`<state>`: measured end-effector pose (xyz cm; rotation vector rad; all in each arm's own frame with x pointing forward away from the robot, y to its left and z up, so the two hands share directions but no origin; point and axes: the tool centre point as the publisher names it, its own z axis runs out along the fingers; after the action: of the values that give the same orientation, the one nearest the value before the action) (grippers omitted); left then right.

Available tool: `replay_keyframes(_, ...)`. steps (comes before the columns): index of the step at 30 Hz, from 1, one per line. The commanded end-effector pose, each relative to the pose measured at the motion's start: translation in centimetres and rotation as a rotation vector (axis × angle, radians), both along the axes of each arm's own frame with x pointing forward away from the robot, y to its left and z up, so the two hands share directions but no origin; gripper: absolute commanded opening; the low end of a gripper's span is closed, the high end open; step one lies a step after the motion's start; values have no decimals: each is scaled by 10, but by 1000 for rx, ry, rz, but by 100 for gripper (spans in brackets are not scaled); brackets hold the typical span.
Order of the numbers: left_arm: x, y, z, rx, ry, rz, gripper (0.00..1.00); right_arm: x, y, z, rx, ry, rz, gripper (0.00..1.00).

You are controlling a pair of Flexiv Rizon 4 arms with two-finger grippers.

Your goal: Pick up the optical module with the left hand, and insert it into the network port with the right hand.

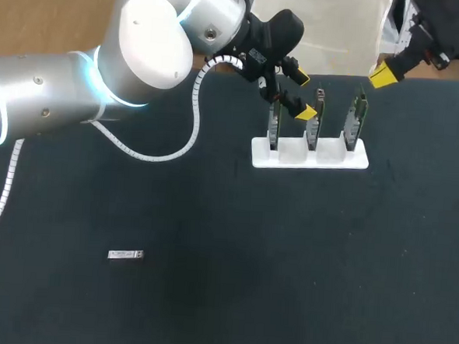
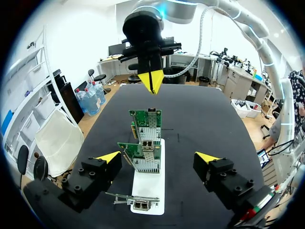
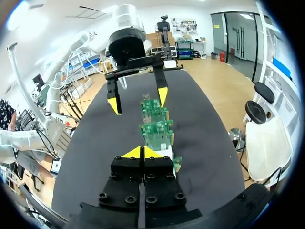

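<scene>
The optical module, a small silver bar, lies alone on the black table at the front left, seen only in the head view. My left gripper is far from it, open above the leftmost of three green network cards that stand in a white holder. In the left wrist view its fingers straddle the row of cards without touching them. My right gripper is shut and empty, behind the holder's right end. Its closed tips point along the cards toward the left gripper.
The left arm's white cable loops over the table to the left of the holder. The table's far edge runs just behind the cards. Black tabletop stretches between the module and the holder.
</scene>
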<state>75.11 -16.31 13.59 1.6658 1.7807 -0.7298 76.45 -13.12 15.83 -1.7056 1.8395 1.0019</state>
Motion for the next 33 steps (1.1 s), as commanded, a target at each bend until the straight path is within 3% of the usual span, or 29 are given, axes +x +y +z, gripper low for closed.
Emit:
replay_keyframes(1, 1, -1, 0, 5, 3, -1, 100, 3, -17, -2, 17, 7, 0, 0)
replay_keyframes(10, 1, -1, 0, 5, 3, -1, 100, 6, -36, -6, 64, 28, -12, 0)
replay_keyframes(33, 1, -1, 0, 5, 3, -1, 100, -1, -22, -13, 40, 15, 3, 0)
